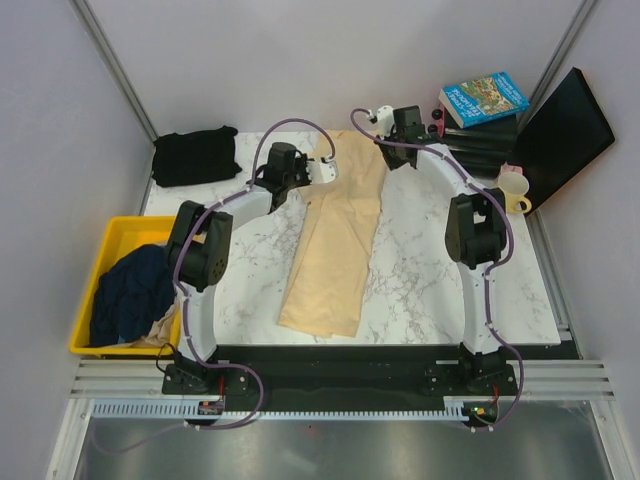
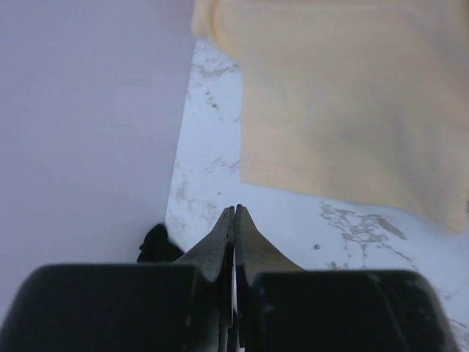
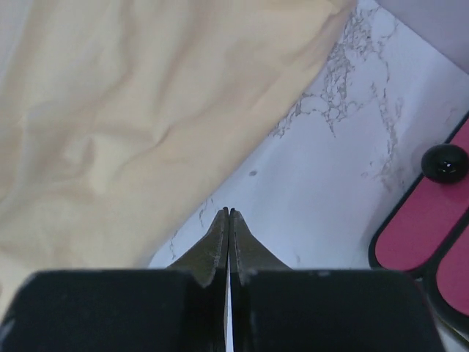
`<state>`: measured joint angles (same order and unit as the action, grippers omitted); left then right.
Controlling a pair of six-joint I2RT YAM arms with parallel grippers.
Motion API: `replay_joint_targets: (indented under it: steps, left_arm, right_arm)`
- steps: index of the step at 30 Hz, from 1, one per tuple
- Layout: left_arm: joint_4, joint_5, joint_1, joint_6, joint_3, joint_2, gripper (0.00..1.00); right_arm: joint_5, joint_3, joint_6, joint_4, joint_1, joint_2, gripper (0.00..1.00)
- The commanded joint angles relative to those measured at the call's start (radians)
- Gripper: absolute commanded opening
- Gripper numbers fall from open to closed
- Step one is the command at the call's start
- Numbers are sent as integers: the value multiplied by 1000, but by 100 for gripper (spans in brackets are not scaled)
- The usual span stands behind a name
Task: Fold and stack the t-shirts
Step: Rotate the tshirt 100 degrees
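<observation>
Pale walls (image 1: 330, 60), marble table (image 1: 420, 280)

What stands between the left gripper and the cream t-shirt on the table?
Nothing visible. Only bare marble table shows between the shut left gripper and the nearest edge of the cream t-shirt.

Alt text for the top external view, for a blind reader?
A pale cream-yellow cloth t-shirt lies as a long narrow strip on the white marble table, with the shut, empty left gripper and right gripper near its far end. A black cloth t-shirt sits at the far left corner; a dark navy t-shirt lies in a yellow plastic bin.
</observation>
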<state>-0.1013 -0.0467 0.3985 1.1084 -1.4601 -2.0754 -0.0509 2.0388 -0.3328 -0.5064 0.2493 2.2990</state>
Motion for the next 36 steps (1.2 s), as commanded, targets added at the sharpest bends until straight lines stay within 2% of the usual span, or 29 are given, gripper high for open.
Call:
replay_joint_targets:
  steps: [1, 7, 12, 21, 27, 31, 36]
  left_arm:
    - [-212, 133, -35, -110, 9, 69, 2]
    - [-204, 209, -79, -107, 58, 150, 2]
    - [-172, 252, -87, -97, 90, 202, 2]
    - [-147, 271, -87, -79, 122, 244, 2]
    - [-144, 266, -89, -87, 119, 233, 2]
    - [-143, 271, -87, -101, 98, 218, 2]
    - [-144, 280, -87, -97, 98, 213, 2]
  right_arm:
    - [-15, 61, 66, 31, 5, 103, 0]
    - [-98, 73, 90, 29, 11, 160, 0]
    - [-99, 89, 101, 31, 16, 175, 0]
    - [172, 69, 21, 52, 30, 96, 0]
    - [54, 70, 51, 65, 37, 40, 0]
    - [-56, 67, 60, 54, 54, 62, 0]
    - [-121, 60, 67, 40, 73, 94, 0]
